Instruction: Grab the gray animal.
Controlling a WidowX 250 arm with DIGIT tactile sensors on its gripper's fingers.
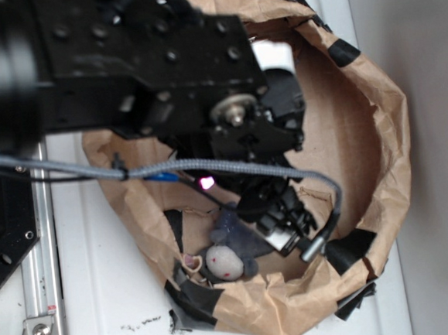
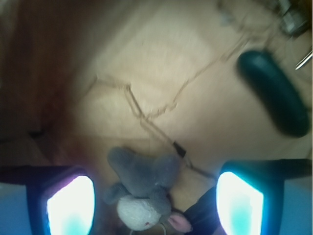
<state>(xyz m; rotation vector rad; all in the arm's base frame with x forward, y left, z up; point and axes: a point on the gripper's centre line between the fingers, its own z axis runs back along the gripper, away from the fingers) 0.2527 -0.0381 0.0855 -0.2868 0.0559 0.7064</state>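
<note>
Your paper nest [image 1: 387,123] holds the gray animal [image 1: 232,248] by its near wall and a green oblong [image 2: 274,93] well apart, with bare floor between. Your arm reaches down inside, and the gripper [image 2: 155,201] hangs spread, a finger [image 2: 71,205] on either side of the animal.

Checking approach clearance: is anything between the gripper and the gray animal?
Nothing visible. In the wrist view the gray animal lies between the open gripper's fingers; the dark green object sits off to the side.
</note>
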